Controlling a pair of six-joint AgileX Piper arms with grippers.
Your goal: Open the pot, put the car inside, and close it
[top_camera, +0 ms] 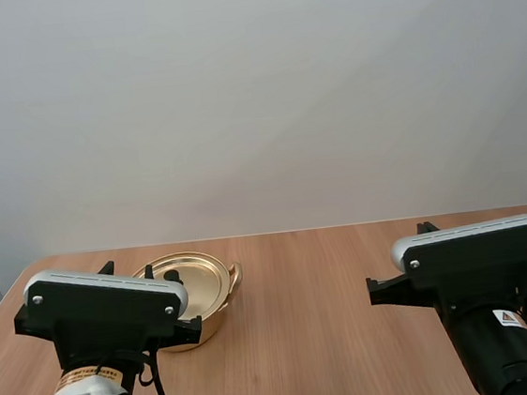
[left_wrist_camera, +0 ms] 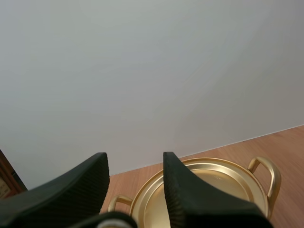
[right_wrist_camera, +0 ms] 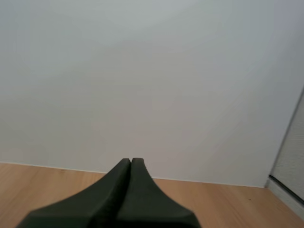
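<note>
the closing step is judged to be done: the pot (top_camera: 207,284) is seen on the bench (top_camera: 352,320), its lid (left_wrist_camera: 223,175) apparently on. the left tool (left_wrist_camera: 134,159) is held released just above the pot, while the right tool (right_wrist_camera: 131,162) is clenched on nothing, well apart from the pot. next, a drawing back from the lid is called for.

Two black arms (top_camera: 521,359), ribbed black jaws, taped band (top_camera: 87,381), warning sticker (top_camera: 508,318)
</note>
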